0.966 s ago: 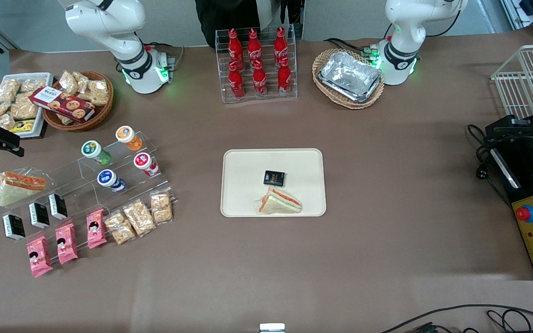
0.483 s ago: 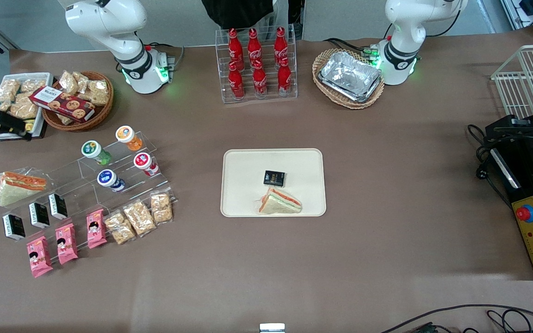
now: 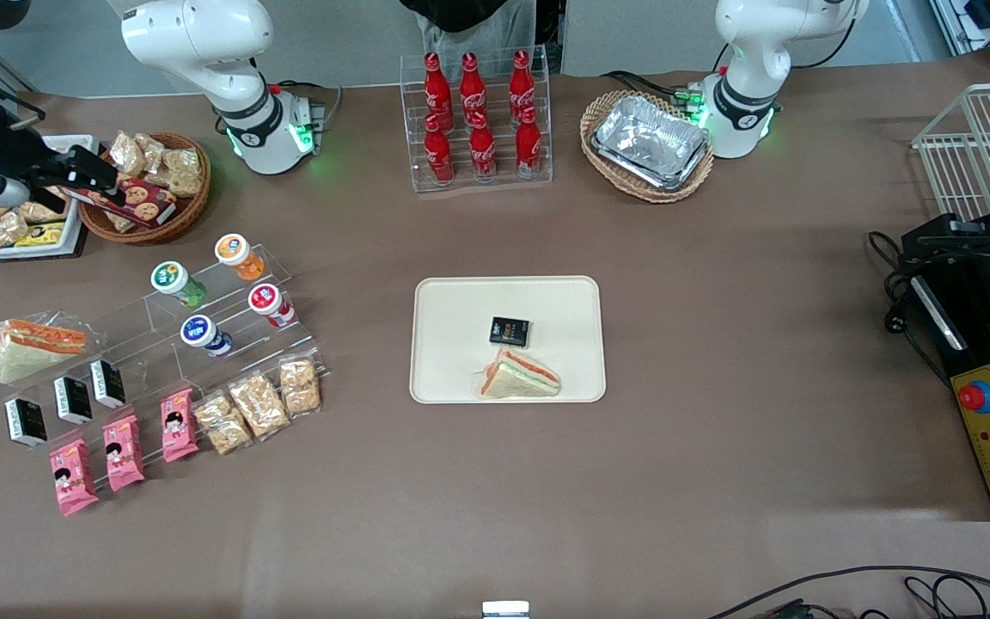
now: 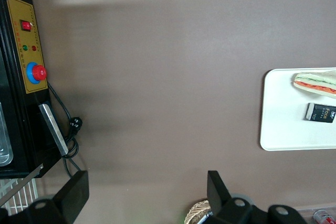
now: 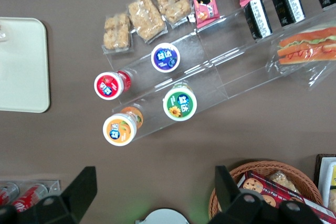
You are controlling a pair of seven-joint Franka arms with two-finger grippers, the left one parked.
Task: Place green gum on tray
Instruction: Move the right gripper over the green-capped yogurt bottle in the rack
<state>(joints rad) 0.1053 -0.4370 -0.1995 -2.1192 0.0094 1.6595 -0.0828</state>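
I see the end effector (image 3: 87,168) high over the cookie basket (image 3: 177,215), fingers spread wide, holding nothing. The green gum (image 3: 175,282) lies on the clear stepped rack (image 3: 229,344), at about seven o'clock from the orange bottle (image 3: 238,254). The tray (image 3: 452,301), mid-desk, holds a sandwich (image 3: 519,376) and a black packet (image 3: 509,330).

My tool (image 5: 152,190) shows only its two dark fingers, cut by the edge; the flat cream-beige rectangular plastic tray (image 5: 23,66) is also cropped.
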